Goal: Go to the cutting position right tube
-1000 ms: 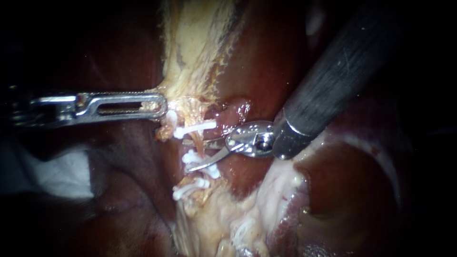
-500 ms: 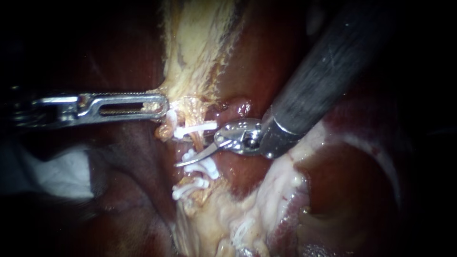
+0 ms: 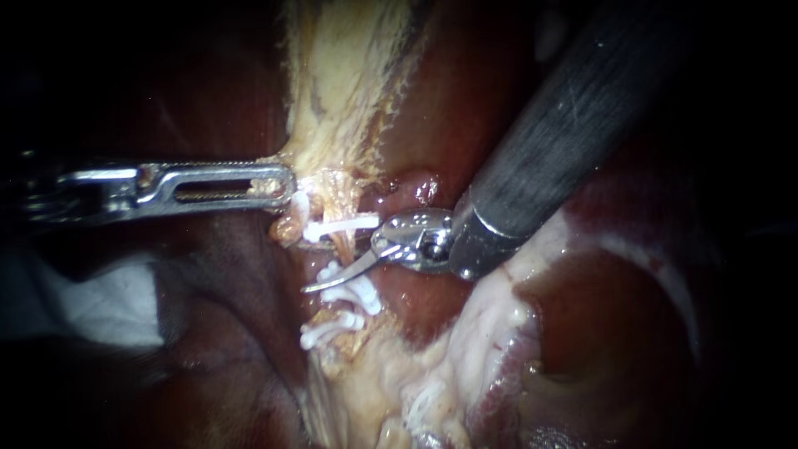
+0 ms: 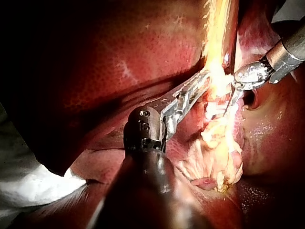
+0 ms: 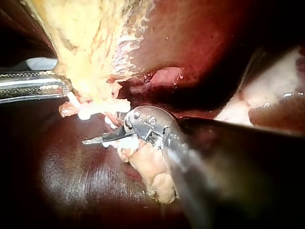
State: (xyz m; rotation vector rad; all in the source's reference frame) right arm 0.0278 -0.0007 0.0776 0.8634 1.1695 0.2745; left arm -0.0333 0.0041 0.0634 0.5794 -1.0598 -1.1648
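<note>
The right instrument (image 3: 337,266) looks almost in position: its curved steel claw stands narrowly open at the thin orange tube (image 3: 342,244), just below the top white clip (image 3: 337,226). Only final seating seems left. Beside that clip, the left instrument (image 3: 281,185) has its slotted claw clamped on fibrous yellow tissue (image 3: 332,108).

The liver (image 3: 453,108) shines wet and smooth; the clips (image 3: 341,224) are matt plastic; the left instrument (image 3: 281,185) is polished metal.
</note>
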